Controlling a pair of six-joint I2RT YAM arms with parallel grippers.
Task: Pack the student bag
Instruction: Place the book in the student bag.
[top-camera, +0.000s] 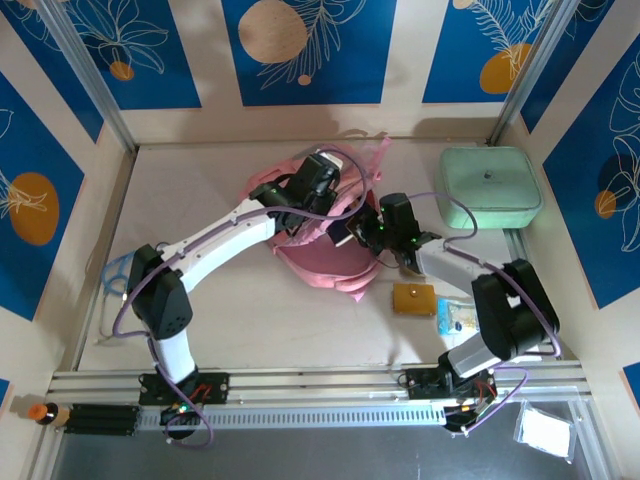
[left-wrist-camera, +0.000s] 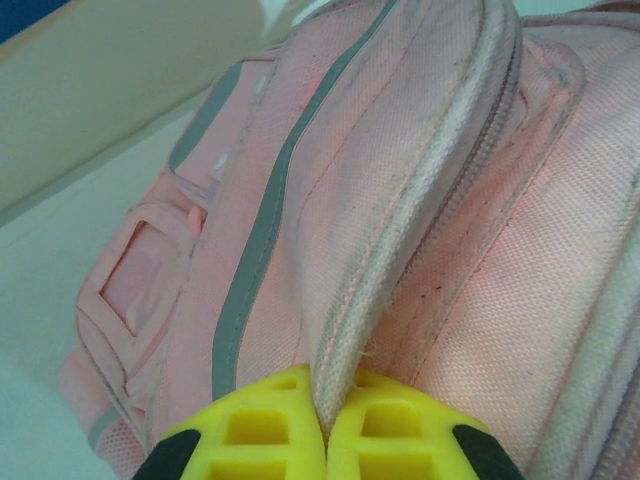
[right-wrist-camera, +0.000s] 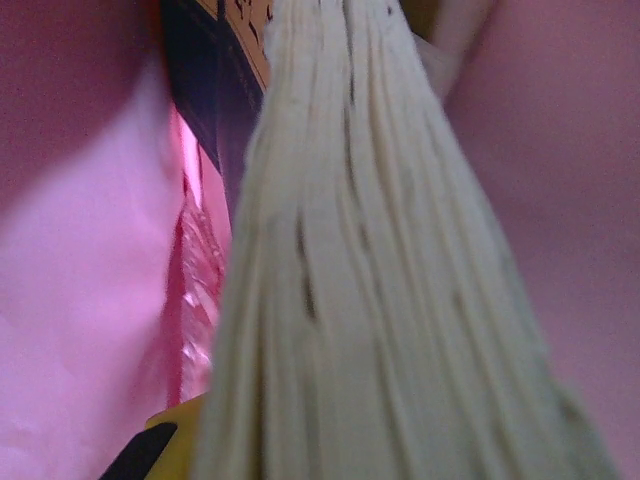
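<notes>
The student bag (top-camera: 322, 262), soft pink with grey trim, lies at the table's middle under both arms. My left gripper (left-wrist-camera: 325, 420) is shut on the pale zipper edge (left-wrist-camera: 400, 250) of the bag's flap, lifting it; from above it sits at the bag's far side (top-camera: 316, 188). My right gripper (top-camera: 362, 232) holds a thick book (right-wrist-camera: 380, 300) whose cream page edges and dark cover (right-wrist-camera: 215, 90) show close up, with pink lining (right-wrist-camera: 90, 250) on both sides. One yellow finger (right-wrist-camera: 165, 445) shows beside the pages. The book's front end is inside the bag's opening.
A mint-green rounded case (top-camera: 490, 187) stands at the back right. An orange-brown pouch (top-camera: 414, 298) and a small blue-printed packet (top-camera: 456, 316) lie right of the bag. A blue wire-like item (top-camera: 118, 272) lies at the left edge. Panel walls enclose the table.
</notes>
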